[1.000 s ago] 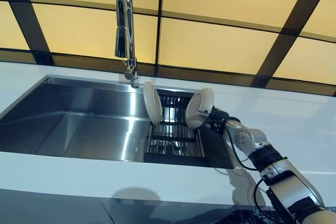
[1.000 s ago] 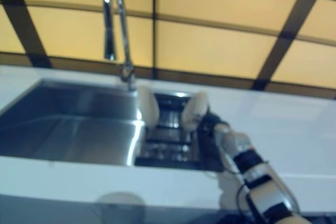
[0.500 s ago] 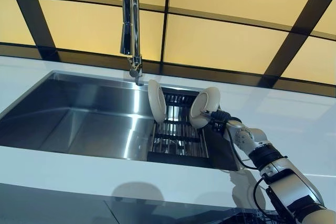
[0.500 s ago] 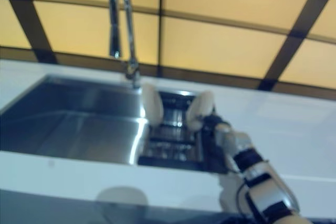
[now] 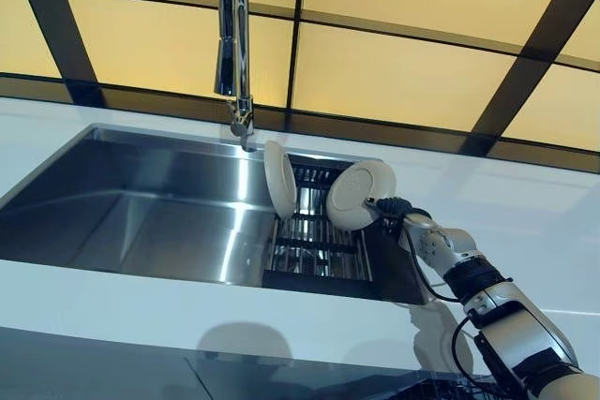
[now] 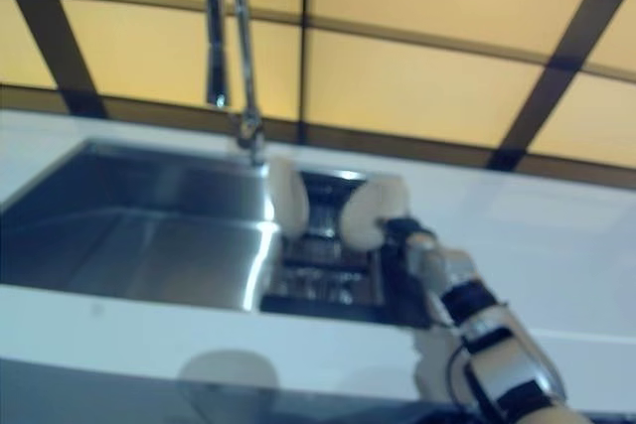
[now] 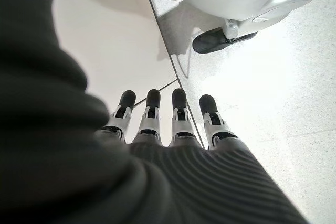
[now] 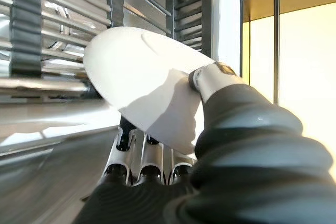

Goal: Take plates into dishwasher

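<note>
Our right hand [image 5: 392,209] sits just right of centre in the left eye view, thumb on 1 face and fingers behind the other, pinching a white plate [image 5: 360,195] by its edge. Against the picture from half a second ago, the plate has turned a little: then its face showed as a tilted oval, now its broad round face is turned more toward the camera and it is still at the right edge of the dark slatted rack [image 5: 314,248] in the right part of the steel sink [image 5: 141,222]. We judge from this that the plate is freed from its slot and the lift out is under way; the carry to the dishwasher is not yet begun, and the dishwasher's dark wire rack shows at the bottom edge of the left eye view, right of centre. A second plate [image 5: 279,180] stands on edge at the rack's left side, below the tap [image 5: 233,44], untouched, so it is left to fetch.

The right wrist view gives what the head views cannot: the thumb [image 8: 212,77] pressed on the plate's near face with the fingers [image 8: 142,163] underneath, and rack bars behind. The left wrist view alone shows our left hand [image 7: 173,124], fingers straight and relaxed, holding nothing, hanging over a pale floor
</note>
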